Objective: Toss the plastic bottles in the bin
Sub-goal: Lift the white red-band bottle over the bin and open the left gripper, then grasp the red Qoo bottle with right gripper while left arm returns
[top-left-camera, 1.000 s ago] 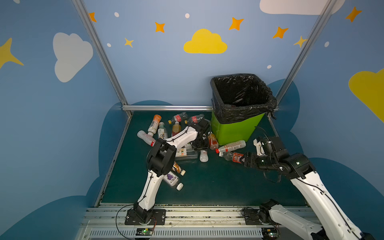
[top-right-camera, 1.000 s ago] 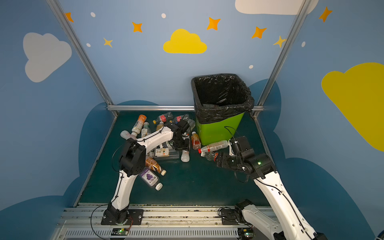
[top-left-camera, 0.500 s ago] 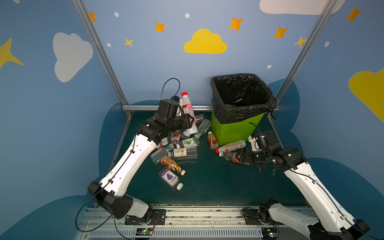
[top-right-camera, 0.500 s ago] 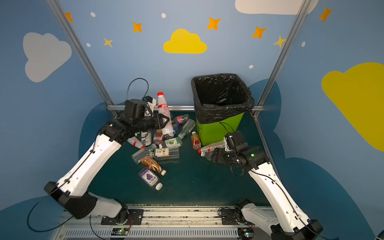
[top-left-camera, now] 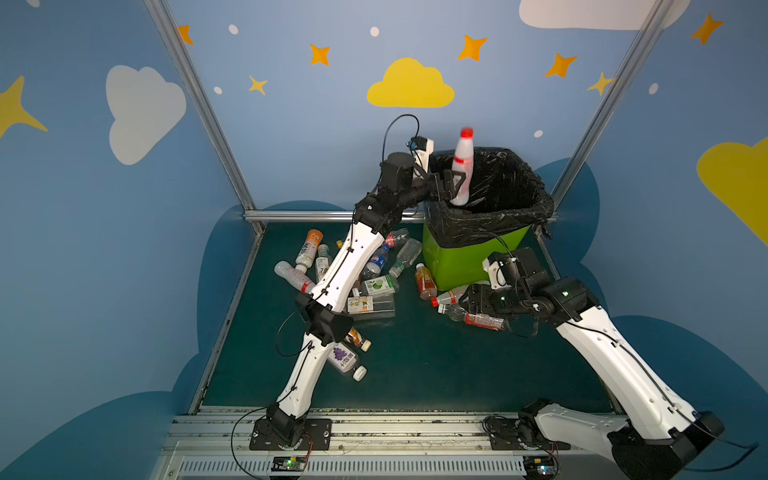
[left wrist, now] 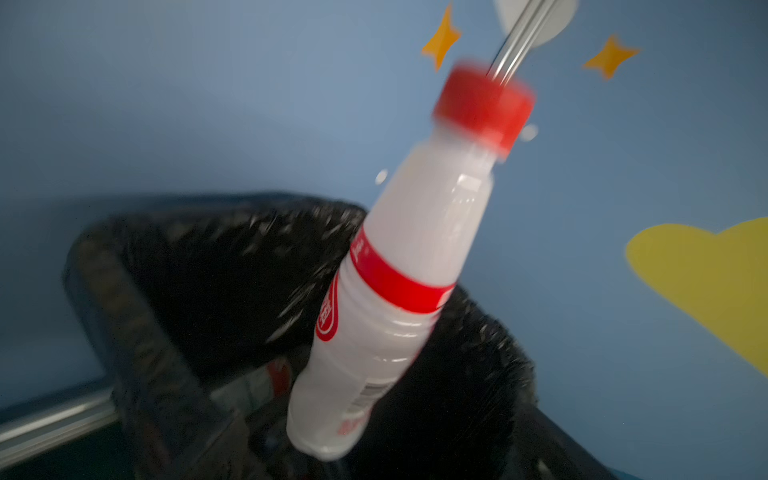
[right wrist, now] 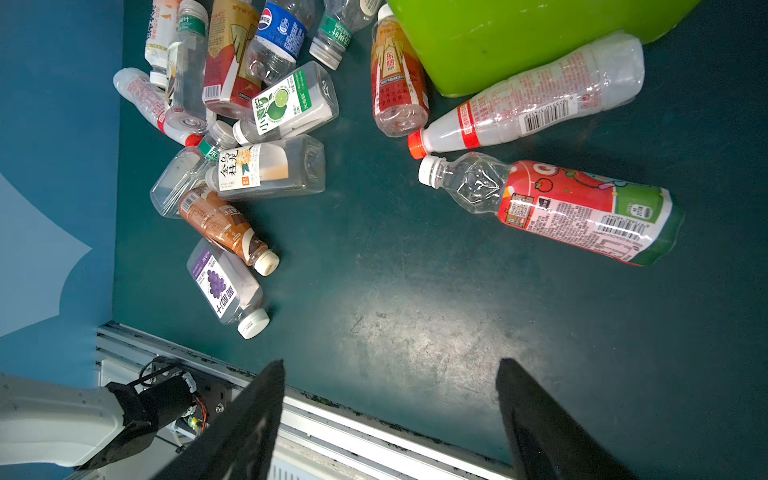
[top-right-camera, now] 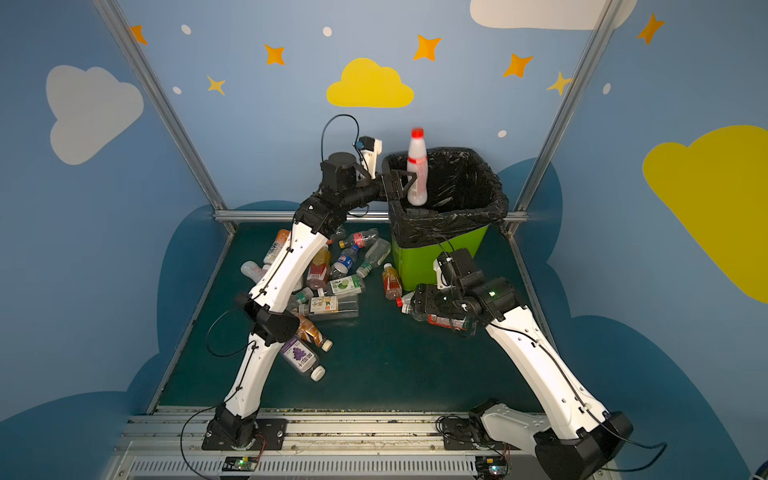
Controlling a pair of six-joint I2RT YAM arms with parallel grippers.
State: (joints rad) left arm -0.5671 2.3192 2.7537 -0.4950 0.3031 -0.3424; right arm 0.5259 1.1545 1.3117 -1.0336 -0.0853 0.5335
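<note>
Milky red-capped plastic bottle (top-left-camera: 464, 147) just ahead of L claw (top-left-camera: 454, 185), over lime-green black-bagged bin (top-left-camera: 461, 262); grip not discernible. R claw (right wrist: 390, 362) agape, empty. Risk: rim clipped by base, bounce-out.

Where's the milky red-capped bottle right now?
In both top views the milky red-capped bottle stands upright over the left part of the bin's black-lined mouth, right of centre at the back, beside the left gripper.
</note>
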